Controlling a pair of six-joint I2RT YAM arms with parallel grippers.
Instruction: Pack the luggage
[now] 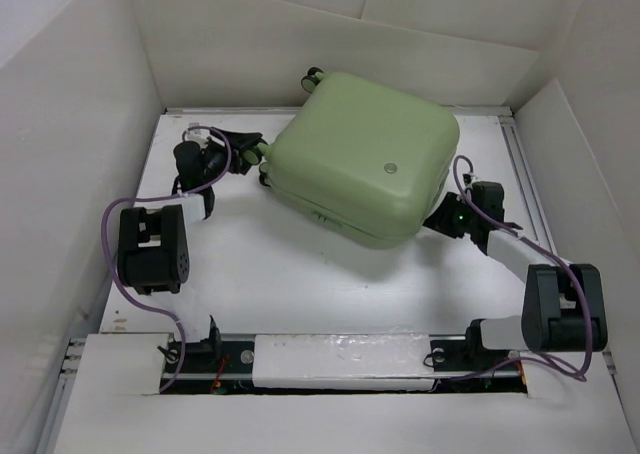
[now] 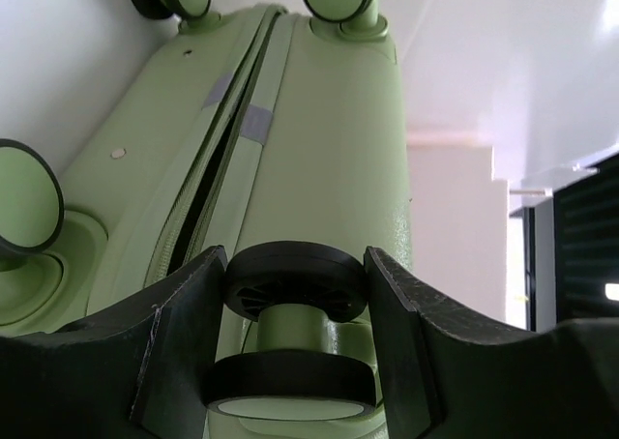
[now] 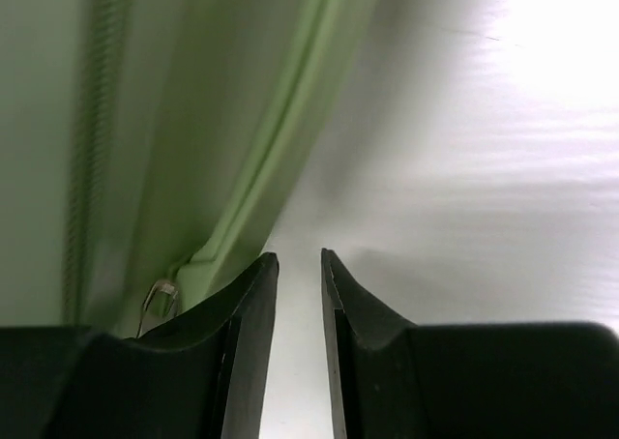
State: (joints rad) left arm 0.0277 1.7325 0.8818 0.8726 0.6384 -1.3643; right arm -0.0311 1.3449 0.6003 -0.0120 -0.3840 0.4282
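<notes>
The luggage [image 1: 365, 154] lies flat on the table [image 1: 300, 284], toward the far side and turned askew, with walls [image 1: 60, 124] standing left, right and behind. The left gripper [image 1: 243, 157] is at its left end, a wheel [image 2: 295, 282] caught between the fingers [image 2: 184, 323] (both touch it). A far wheel [image 1: 314, 76] sticks out at the back corner. The right gripper [image 1: 447, 217] sits low against the near right corner, nothing between its narrowly parted jaws.

Overhead looks down; wrist views hug luggage [image 1: 365, 154].
</notes>
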